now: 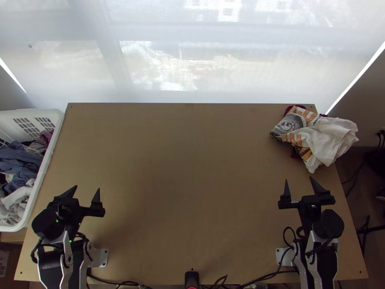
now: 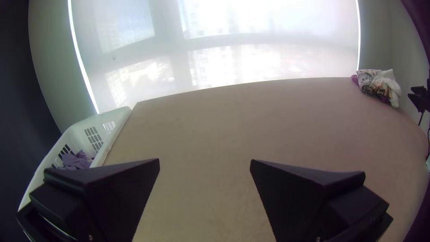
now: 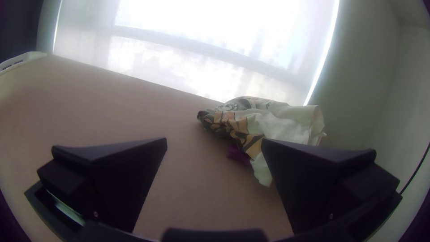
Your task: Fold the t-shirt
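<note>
Prob. the tee (image 1: 329, 142) was light, soft & floppy, best pinched by the loose white edge nearest my R gripper (image 1: 299, 179), & I saw it bunched at the far R corner of the table (image 1: 183, 168), white w/ orange-grey print, maroon cloth (image 3: 237, 154) beneath, that gripper's & the L gripper's (image 1: 87, 188) jaws apart.

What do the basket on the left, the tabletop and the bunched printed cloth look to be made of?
Basket: white plastic, by its smooth moulded rim and slotted walls.
Tabletop: probably wood or fibreboard, matte, by its even tan face; a coating can't be ruled out.
Printed cloth: soft, matte fabric, by its loose creases; perhaps cotton, though the fibre can't be told.
</note>
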